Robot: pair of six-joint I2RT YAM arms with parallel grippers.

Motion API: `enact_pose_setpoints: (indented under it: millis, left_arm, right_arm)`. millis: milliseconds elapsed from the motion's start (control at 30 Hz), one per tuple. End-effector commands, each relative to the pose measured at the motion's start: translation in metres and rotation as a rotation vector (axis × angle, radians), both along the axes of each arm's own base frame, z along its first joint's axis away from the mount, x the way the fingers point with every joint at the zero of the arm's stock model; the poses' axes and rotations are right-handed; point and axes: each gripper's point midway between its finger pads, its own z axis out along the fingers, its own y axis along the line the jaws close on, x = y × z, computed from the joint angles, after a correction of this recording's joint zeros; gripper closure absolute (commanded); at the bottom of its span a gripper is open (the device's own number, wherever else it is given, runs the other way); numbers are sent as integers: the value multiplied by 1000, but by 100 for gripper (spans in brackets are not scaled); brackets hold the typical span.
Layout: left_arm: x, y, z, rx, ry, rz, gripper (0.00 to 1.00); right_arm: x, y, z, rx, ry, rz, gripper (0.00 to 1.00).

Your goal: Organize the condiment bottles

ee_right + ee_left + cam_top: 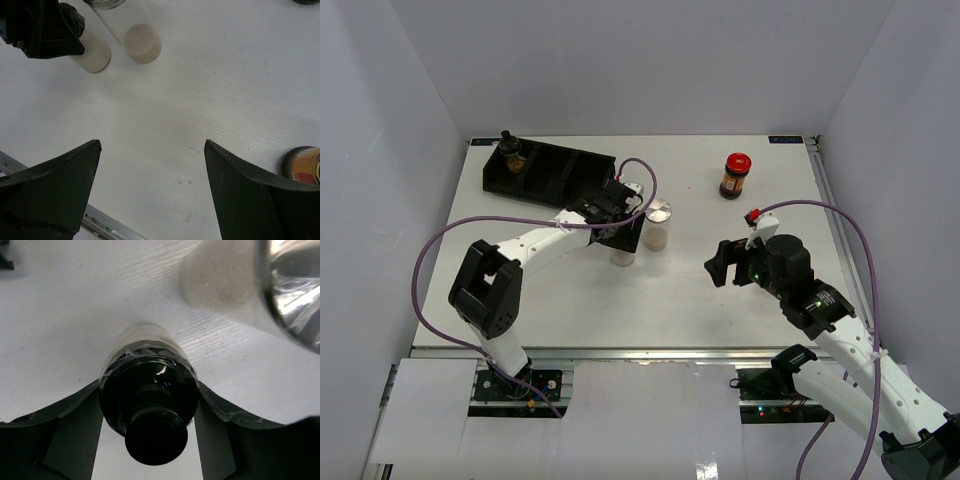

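While clamping the shaker [147, 390] by its black top in the left gripper [625, 232] — jaws snug on both sides — looks mid-pickup, just off the right end of the tray [560, 162]. Next, probably: lift clear of the neighbouring silver-lidded jar [657, 225], carry to a free compartment. Leaves the right gripper [720, 262] gaping, empty, well right of the tray.

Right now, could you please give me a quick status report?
Left gripper shut on shaker. Right gripper open, empty, hovering. Silver-lid jar stands close beside shaker, not touching.
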Motion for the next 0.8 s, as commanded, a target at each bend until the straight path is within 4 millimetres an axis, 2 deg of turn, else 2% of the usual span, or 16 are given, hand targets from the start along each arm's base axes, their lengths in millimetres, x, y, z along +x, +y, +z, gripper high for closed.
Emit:
enact_pose_setpoints:
  millis: [0,133,200,300,433,500,633,767]
  left_arm:
    - [12,18,80,-32,-164,147,100]
    - [28,46,149,-30,-339,282,100]
    - [42,71,185,6,-434,377,100]
    - [67,110,226,15,-491,470,100]
    - [102,153,249,6,-513,543,100]
    - [120,176,253,18,-519,603,100]
    - [154,215,247,46,-514,721,100]
    - [176,274,230,65,-497,856,100]
  right_arm:
    - [4,2,18,23,-55,4,10]
    - [4,2,18,24,-55,5,10]
    - [4,3,18,27,-56,4,10]
    - [4,3,22,32,-56,6,10]
    - [3,1,22,35,-65,-1,10]
    - [2,1,21,37,-67,-3,10]
    - [3,4,24,49,-71,7,10]
    - [5,3,26,37,-67,5,10]
